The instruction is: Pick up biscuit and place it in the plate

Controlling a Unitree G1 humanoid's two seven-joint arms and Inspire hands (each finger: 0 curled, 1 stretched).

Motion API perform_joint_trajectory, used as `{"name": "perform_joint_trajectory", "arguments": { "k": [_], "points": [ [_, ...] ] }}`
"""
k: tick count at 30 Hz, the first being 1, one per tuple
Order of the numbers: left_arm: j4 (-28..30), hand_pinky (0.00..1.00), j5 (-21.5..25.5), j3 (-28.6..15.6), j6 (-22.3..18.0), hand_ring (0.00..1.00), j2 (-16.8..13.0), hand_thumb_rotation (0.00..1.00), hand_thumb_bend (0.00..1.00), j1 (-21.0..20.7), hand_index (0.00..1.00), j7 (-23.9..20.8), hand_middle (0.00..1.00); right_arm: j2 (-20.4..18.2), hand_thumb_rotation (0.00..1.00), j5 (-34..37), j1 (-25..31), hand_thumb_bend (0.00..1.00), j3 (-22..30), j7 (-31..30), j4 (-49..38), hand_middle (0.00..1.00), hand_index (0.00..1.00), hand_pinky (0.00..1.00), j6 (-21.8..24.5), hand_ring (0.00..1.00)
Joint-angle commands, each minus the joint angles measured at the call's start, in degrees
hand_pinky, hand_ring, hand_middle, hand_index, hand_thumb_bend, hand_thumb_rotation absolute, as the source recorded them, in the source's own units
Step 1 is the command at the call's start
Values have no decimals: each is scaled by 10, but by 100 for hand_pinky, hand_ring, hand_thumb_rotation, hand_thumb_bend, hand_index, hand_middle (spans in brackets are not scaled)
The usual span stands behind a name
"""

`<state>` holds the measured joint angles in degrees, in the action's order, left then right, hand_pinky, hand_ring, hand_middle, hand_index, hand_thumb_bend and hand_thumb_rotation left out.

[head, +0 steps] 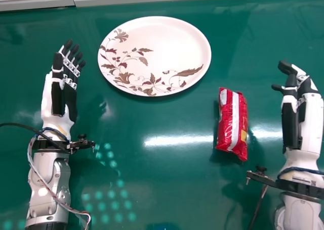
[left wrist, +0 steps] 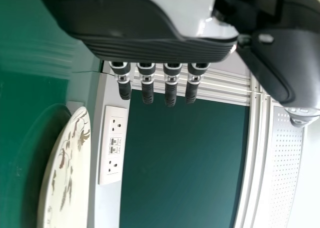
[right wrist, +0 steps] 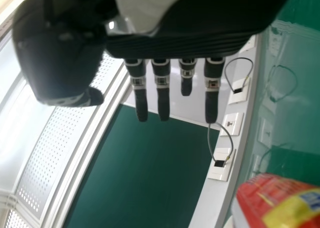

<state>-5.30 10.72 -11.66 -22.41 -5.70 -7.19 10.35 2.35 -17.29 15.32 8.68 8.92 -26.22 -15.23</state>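
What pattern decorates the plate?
The plate has brown and maroon leafy, floral sprigs, best seen in the head view.

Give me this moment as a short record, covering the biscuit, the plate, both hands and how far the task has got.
biscuit packet: red, lying on the green table, not held
plate: floral-patterned, left of the packet and farther from the robot, no biscuit on it
left hand: open, left of the plate
right hand: open, right of the packet, not touching it
task status: biscuit not yet picked up
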Motion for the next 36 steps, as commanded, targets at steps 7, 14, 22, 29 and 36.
{"name": "perform_joint_trajectory", "arguments": {
  "k": [7,14,22,29,36],
  "points": [
    [10,100,-10,1,12,100,-20,81,98,36,100,8,100,18,44,-44,8,50,10,12,4,82,80,65,-13,77],
    [30,100,-18,8,17,100,-10,84,95,47,100,-4,100,65,43,-28,4,54,44,-26,-18,82,80,67,9,78],
    [42,100,0,5,31,100,-14,82,96,49,100,-1,100,261,27,7,-18,74,117,-163,16,90,89,74,-49,85],
    [61,100,9,5,52,100,-16,80,99,49,100,-2,100,488,30,-119,-96,99,134,-240,70,94,97,76,-151,90],
    [66,100,11,1,55,100,-18,78,100,52,100,-5,100,604,37,-186,-221,100,52,-276,125,100,100,85,-236,100]
  ]
}}
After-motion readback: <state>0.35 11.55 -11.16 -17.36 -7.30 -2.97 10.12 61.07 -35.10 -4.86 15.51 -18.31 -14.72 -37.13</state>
